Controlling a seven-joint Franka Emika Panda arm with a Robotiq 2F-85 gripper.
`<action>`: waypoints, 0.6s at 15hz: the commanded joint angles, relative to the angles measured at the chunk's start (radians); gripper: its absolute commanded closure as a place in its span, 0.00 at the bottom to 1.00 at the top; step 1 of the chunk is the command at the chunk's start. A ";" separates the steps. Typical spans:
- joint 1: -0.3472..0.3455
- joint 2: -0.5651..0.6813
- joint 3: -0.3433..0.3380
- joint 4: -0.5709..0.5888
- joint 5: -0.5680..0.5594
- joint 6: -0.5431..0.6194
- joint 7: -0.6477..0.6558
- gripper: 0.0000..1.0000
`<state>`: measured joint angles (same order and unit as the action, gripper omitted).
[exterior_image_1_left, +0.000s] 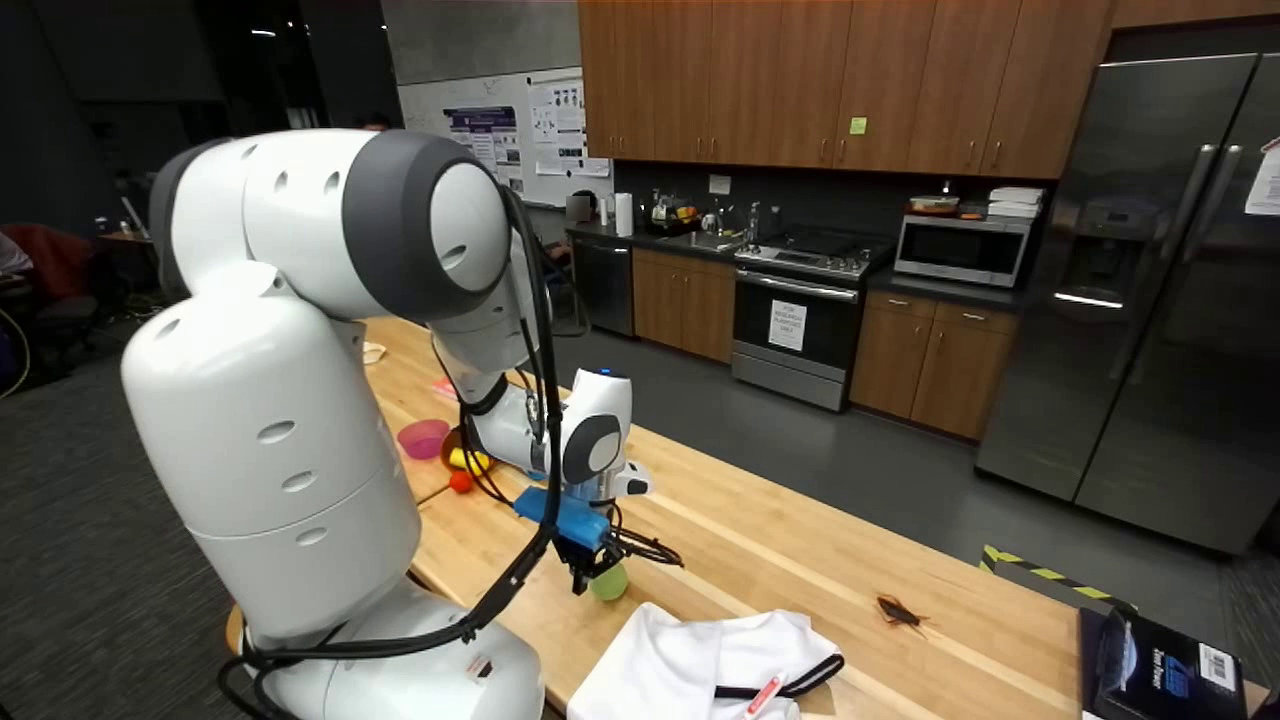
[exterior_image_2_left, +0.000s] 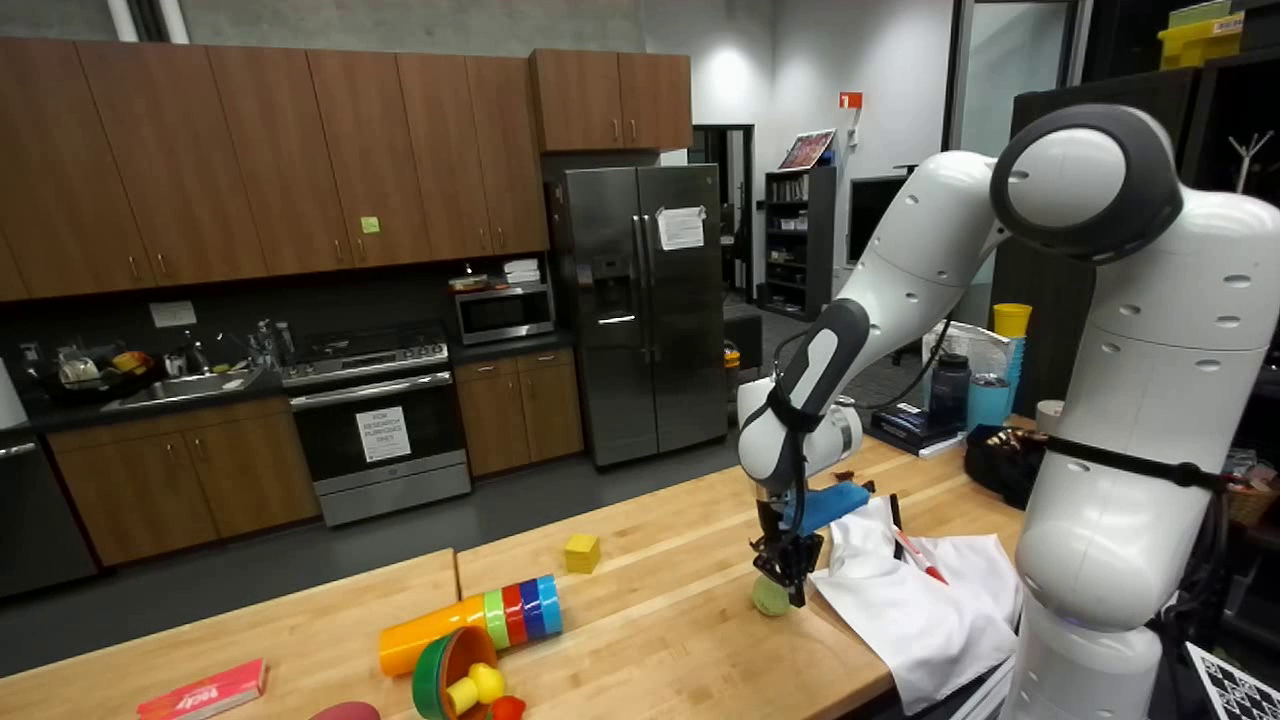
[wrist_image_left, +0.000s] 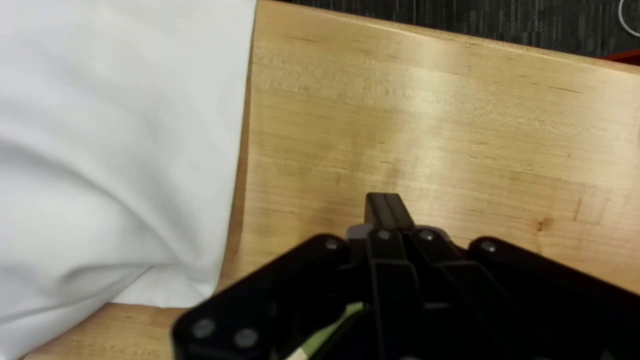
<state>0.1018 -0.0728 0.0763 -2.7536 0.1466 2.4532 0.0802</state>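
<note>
The black robotic hand (wrist_image_left: 389, 211) has its fingertips pressed together, gripping nothing. Just beside them, a pale green rounded object (exterior_image_2_left: 770, 597) rests on the light wooden counter (wrist_image_left: 460, 130), contact unclear; a rumpled white cloth (wrist_image_left: 120, 160) lies near the hand. No grasp is in place; what handling remains is unclear.

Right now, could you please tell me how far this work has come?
Done, it seems: the pincer is close beside the round green object. In hand: nothing; the pincer is shut and empty. Left, probably: any grasp, as the object rests ungripped on the table. I cannot tell whether the two touch.
</note>
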 joint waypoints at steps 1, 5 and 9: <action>-0.024 -0.015 -0.017 -0.028 -0.011 0.045 -0.030 1.00; -0.026 -0.001 -0.017 -0.019 -0.019 0.097 -0.045 1.00; -0.022 -0.010 -0.006 -0.017 -0.055 0.074 -0.011 0.73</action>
<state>0.0854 -0.0710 0.0640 -2.7720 0.1336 2.5402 0.0458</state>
